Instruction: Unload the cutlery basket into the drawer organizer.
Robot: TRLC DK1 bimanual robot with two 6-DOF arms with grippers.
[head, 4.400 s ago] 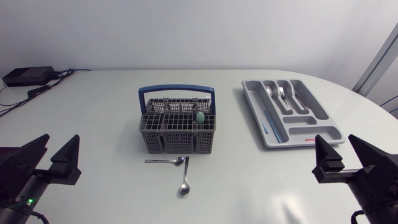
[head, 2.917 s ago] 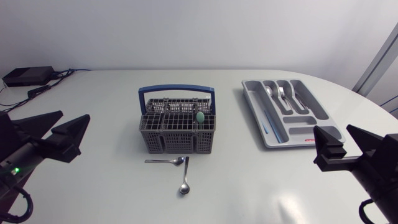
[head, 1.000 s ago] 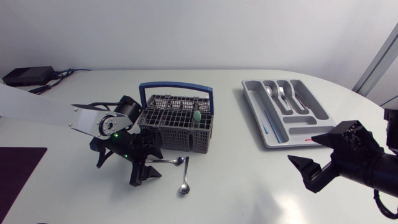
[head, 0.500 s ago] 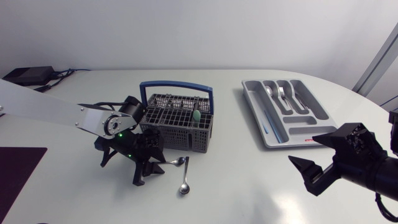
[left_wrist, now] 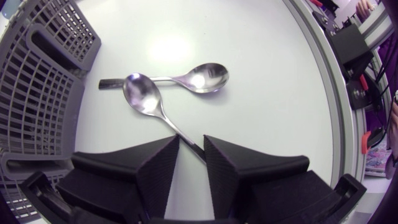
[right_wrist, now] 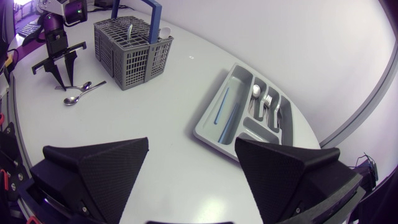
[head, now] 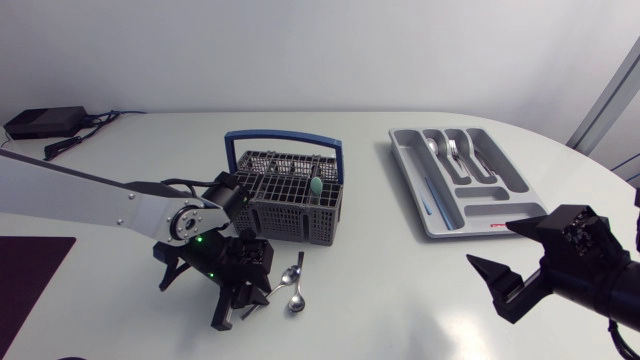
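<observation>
Steel was what I had under the left gripper (left_wrist: 191,144): two spoons lay on the desk (head: 400,290) just in front of the cutlery basket (head: 285,205). The bowl of the nearer spoon (left_wrist: 143,96) rested over the handle of the far spoon (left_wrist: 208,76). The left jaws were down at the desk and narrowly parted, with the nearer spoon's handle running between them, not clamped as far as I could see. I judged this to be the pick-up step for that spoon. The next move called for closing on the thin handle low against the desk, then lifting straight so the bowl came off the far spoon without dragging it. A green-handled piece (head: 321,187) stood in the basket, so unloading was far from finished. The right gripper (right_wrist: 191,142) hung over the desk near the drawer organizer (head: 508,172), jaws spread wide and holding nothing. The organizer held some cutlery in its middle compartments.
</observation>
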